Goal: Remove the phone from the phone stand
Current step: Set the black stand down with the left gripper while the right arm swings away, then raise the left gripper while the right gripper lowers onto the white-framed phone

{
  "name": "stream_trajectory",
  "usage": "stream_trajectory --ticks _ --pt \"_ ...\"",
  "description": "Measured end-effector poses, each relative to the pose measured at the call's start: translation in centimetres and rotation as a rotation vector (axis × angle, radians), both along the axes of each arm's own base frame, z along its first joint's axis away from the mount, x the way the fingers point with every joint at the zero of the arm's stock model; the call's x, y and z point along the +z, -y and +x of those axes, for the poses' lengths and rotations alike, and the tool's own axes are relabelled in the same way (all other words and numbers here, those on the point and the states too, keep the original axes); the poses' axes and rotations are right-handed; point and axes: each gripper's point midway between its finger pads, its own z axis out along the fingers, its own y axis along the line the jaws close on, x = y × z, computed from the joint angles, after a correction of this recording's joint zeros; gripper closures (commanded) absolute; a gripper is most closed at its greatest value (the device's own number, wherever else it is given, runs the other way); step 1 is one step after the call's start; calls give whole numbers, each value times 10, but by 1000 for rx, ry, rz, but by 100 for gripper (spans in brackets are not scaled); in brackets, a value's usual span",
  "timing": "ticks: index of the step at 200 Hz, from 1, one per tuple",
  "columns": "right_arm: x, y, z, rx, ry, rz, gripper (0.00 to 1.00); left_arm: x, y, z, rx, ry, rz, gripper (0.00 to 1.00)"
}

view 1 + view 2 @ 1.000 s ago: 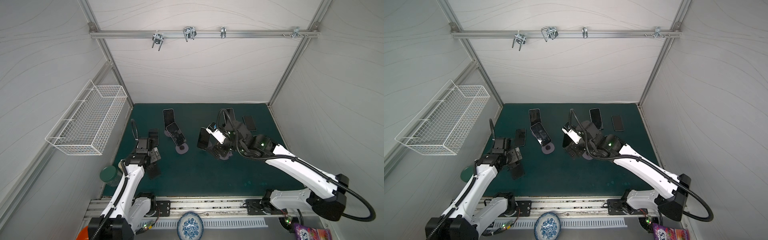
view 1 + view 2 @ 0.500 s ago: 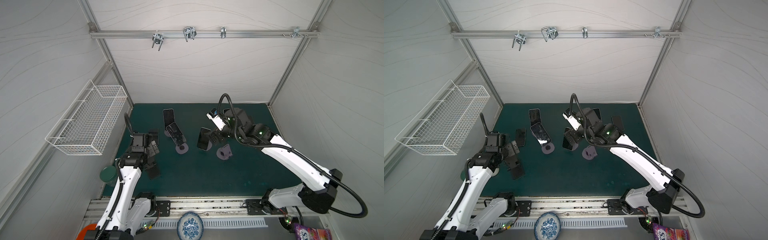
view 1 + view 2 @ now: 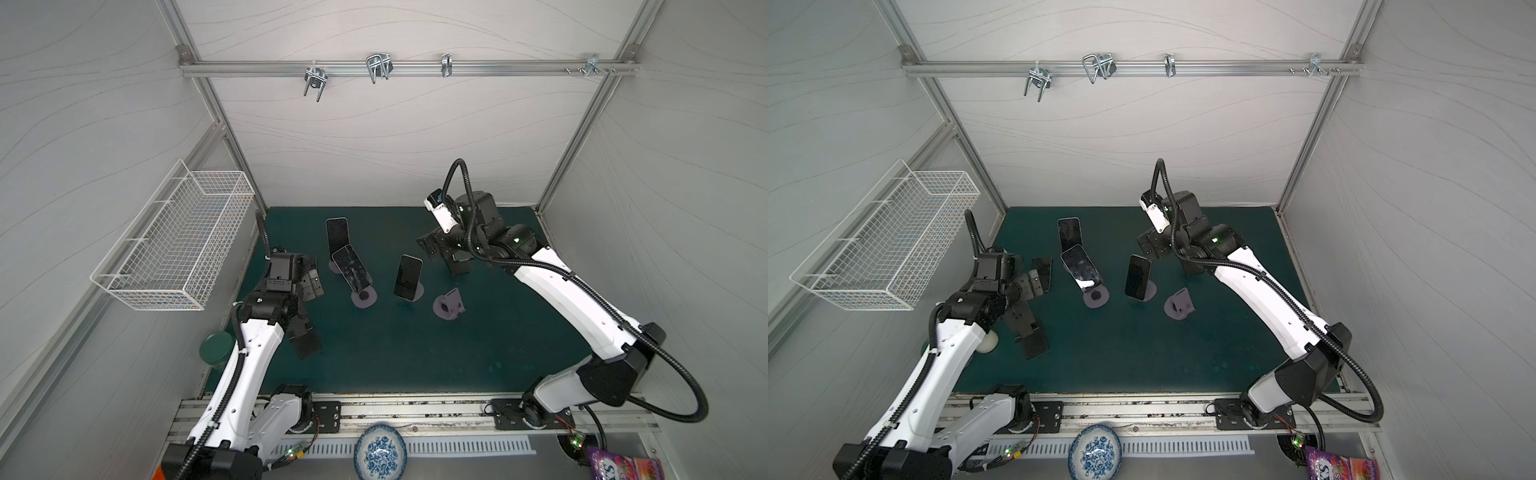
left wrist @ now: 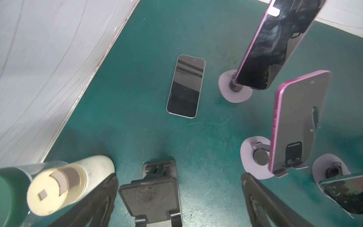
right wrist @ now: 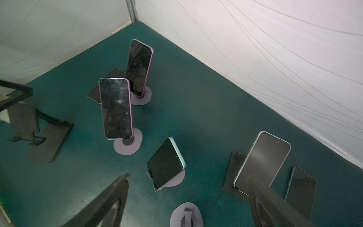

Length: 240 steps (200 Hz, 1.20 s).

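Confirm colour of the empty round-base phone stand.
The empty stand is pale lilac, clearest in the right wrist view.

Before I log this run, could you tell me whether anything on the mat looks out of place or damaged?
Nothing looks spilled or broken. The one thing that stands out is a purple stand sitting empty on the mat, right beside the teal-edged phone propped on its own stand.
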Motion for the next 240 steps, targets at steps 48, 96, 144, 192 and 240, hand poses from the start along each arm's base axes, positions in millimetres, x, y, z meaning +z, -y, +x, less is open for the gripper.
stream_trajectory --ticks 48,96,144,192,240 --pt "1 38 34 -127 -8 13 5 31 20 26 -117 61 30 1" --pt "-11 80 66 -262 -44 28 5 53 69 55 -353 142 27 1" --pt "-42 91 102 -308 -105 7 4 61 106 75 -539 202 -12 1" --pt "-72 85 134 -297 -117 -39 1 79 139 89 -716 314 -59 1" --pt "-93 91 153 -310 -137 -56 1 70 174 95 -902 329 -90 1"
